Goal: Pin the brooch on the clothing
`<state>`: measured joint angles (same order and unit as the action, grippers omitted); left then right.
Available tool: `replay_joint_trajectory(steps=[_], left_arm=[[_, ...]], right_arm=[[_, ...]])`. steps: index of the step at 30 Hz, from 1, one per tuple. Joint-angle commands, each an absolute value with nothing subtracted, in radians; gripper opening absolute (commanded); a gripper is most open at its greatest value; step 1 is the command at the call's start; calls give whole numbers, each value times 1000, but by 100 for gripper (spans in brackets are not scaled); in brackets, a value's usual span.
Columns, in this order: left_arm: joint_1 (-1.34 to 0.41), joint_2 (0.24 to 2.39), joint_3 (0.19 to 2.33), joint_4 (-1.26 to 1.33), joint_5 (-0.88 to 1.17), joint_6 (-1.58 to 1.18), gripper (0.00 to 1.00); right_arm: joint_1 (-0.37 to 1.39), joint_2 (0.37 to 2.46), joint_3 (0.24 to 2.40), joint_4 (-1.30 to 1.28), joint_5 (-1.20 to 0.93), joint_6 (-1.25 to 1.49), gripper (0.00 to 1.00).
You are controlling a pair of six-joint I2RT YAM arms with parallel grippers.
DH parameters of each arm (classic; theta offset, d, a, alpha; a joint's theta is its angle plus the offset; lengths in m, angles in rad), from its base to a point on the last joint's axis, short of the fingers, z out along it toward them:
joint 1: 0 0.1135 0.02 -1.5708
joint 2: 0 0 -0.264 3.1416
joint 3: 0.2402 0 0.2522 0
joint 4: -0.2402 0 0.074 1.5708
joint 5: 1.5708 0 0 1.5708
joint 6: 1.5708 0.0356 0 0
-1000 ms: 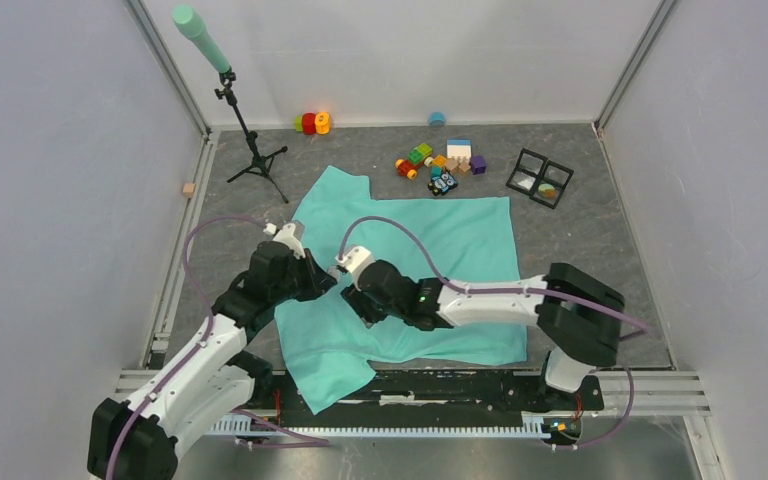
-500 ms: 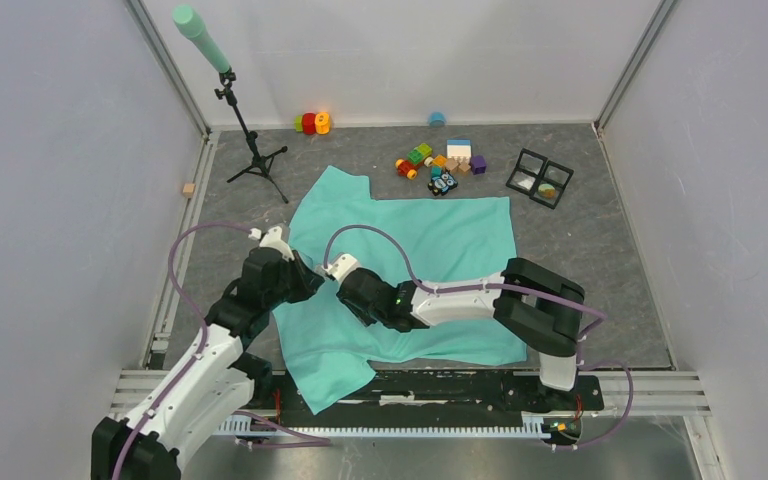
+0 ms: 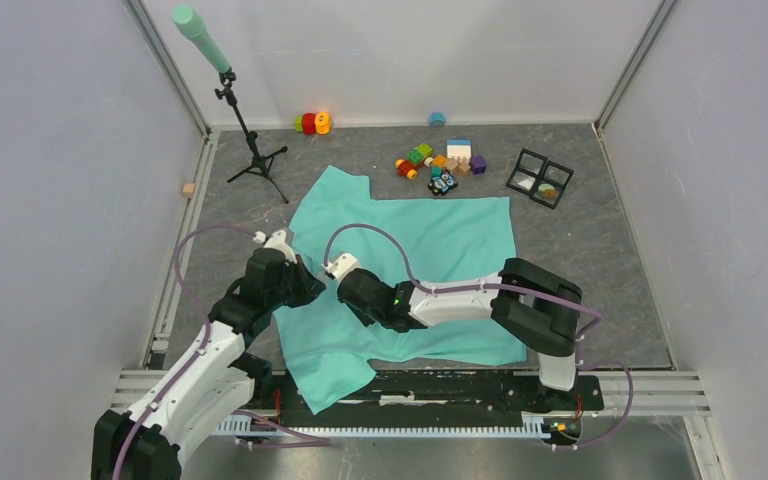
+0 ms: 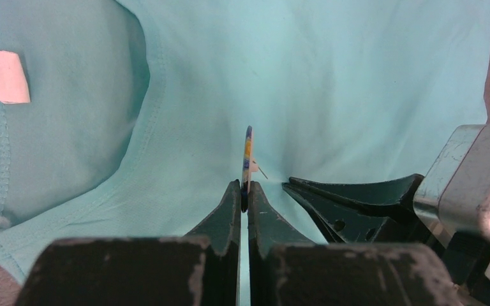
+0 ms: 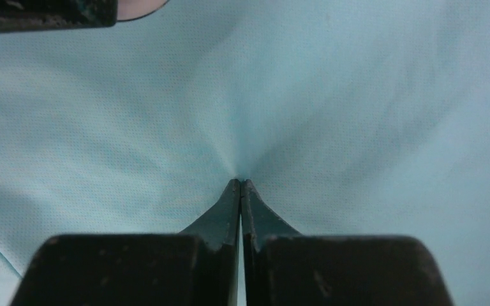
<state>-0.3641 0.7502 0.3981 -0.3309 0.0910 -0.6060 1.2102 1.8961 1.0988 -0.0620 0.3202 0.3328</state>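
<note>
T-shirt point(image 3: 450, 235) lies spread on grey tabletop point(image 3: 600, 240), middle of workspace, in front of both arms. Left tool point(image 4: 244, 189) clenched on brooch point(image 4: 247, 153): thin disc, edge-on, upright above fabric, fine pin showing at its side. Right tool point(image 5: 240, 185) just beside it, fingers pressed together, pinching small pucker of T-shirt; creases radiate from tips.

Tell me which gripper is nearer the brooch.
Left. The left gripper is shut on the brooch, holding it edge-on. The right gripper pinches the shirt just beside it, not touching the brooch.
</note>
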Motion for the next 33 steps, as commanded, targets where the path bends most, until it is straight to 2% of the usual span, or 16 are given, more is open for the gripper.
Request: replay_joint_trajectory(steps=[1, 17, 33], left_arm=[[-364, 748, 396, -328, 137, -597, 2], [-548, 794, 308, -298, 58, -693, 2], [-597, 896, 330, -229, 20, -710, 2]], right_arm=[[1207, 1906, 1081, -101, 342, 355, 1], [1207, 1834, 997, 39, 310, 378, 0], [1207, 1736, 868, 253, 203, 398, 0]])
